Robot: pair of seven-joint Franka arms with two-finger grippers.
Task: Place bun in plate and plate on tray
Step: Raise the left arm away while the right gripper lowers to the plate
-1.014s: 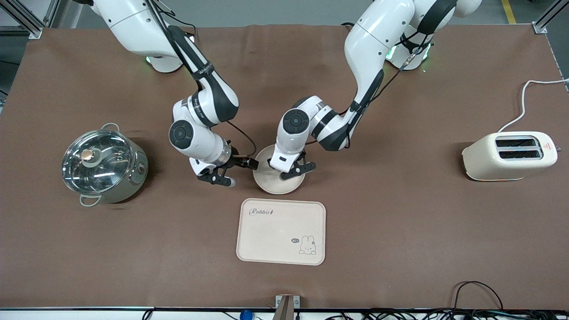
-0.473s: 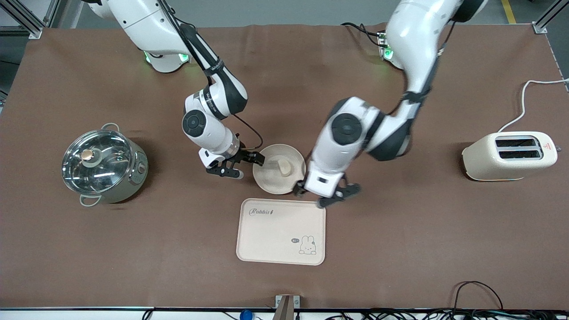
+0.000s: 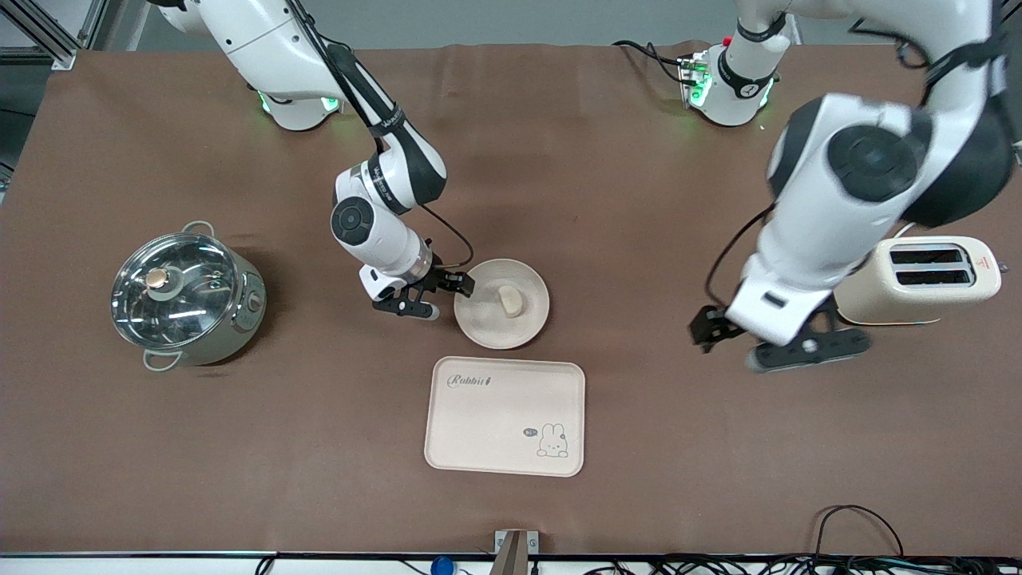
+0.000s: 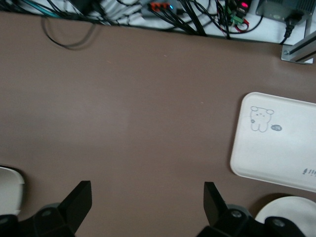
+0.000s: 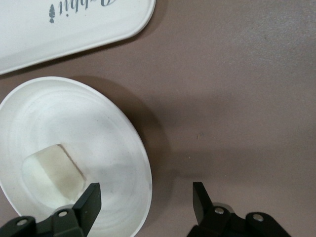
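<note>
The bun (image 3: 510, 301) lies in the round plate (image 3: 489, 319), which stands on the table just farther from the front camera than the Rabbit tray (image 3: 495, 419). My right gripper (image 3: 449, 297) is open at the plate's edge toward the right arm's end. In the right wrist view its jaws (image 5: 146, 192) straddle the rim of the plate (image 5: 98, 128), with the bun (image 5: 52, 170) inside and the tray's corner (image 5: 64, 24) close by. My left gripper (image 3: 725, 350) is open and empty, up in the air beside the toaster. The left wrist view shows its open gripper (image 4: 148, 197), the tray (image 4: 281, 143) and the plate's edge (image 4: 286, 217).
A steel pot with a glass lid (image 3: 185, 295) stands toward the right arm's end. A cream toaster (image 3: 918, 279) with a white cord stands toward the left arm's end. Cables lie along the table's front edge.
My left gripper let the bun go in the plate, then rose and swung away toward the toaster. My right gripper closed in on the plate's rim.
</note>
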